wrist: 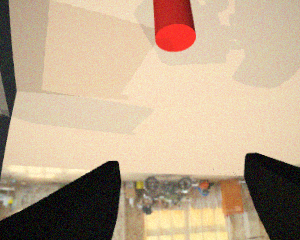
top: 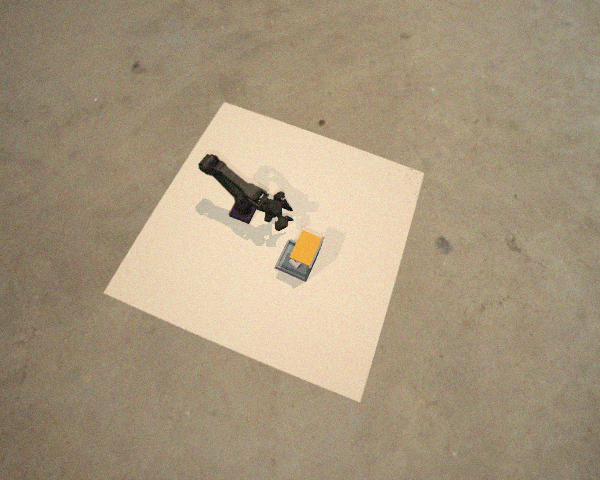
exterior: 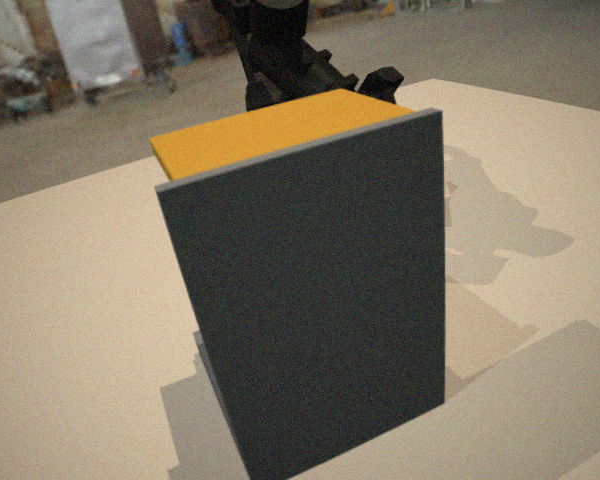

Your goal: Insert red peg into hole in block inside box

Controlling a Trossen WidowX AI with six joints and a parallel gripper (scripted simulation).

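Observation:
The red peg (wrist: 175, 38) shows at the top of the wrist view, its round end facing the camera; a tiny red bit of it shows beside a finger in the top view. My gripper (top: 292, 214) (wrist: 182, 168) is partly open with nothing between its fingertips, and the peg stands outside the gap. In the exterior view the fingertips are hidden behind the box. The grey box (exterior: 316, 284) (wrist: 9, 82) stands near the gripper. Its orange flat roof (top: 306, 248) (exterior: 285, 129) covers most of the inside. A pale part of the block (top: 294, 262) shows past the roof edge; its hole cannot be made out.
The box's tall dark back wall faces the exterior view and rises to roof height. Its low rim shows at the lower left in the top view. The arm's base (top: 242, 212) is on the pale table top (top: 212, 289), left of the box. Arm and box shadows fall around them.

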